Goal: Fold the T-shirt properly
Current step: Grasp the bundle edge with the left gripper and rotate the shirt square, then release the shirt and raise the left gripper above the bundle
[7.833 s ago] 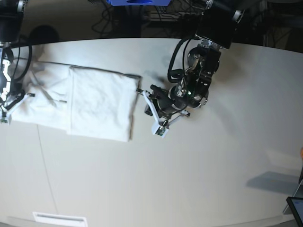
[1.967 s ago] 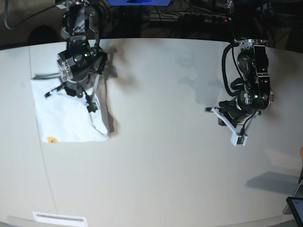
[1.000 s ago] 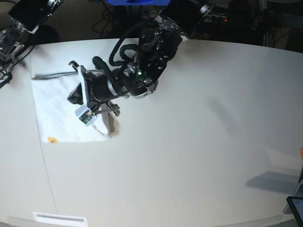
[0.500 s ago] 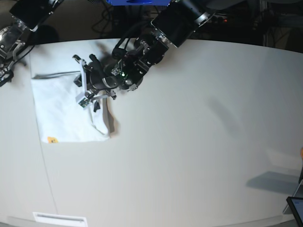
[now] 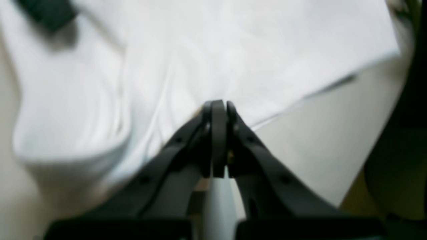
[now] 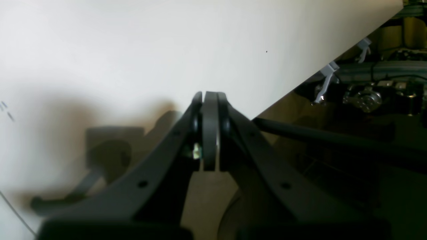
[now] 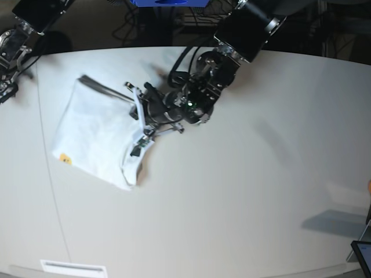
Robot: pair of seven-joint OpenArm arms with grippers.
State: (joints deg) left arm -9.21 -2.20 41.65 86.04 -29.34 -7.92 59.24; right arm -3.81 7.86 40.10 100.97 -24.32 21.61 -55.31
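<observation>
The desk (image 7: 243, 191) is mostly bare, w/ the T-shirt (image 7: 95, 136) sitting far over on the robot's right side, already a folded white packet. Looks soft, light and floppy imo, layers prob slide on each other, so I'd grab at a corner or the doubled edge, not the middle. Its long axis runs diagonal, from the far corner down toward the near edge. Left pincer (image 7: 141, 119) is pressed together at the packet's edge; can't tell if it's pinching cloth. Right pincer (image 6: 209, 100) is pressed together too, over bare desk, holding nothing.
</observation>
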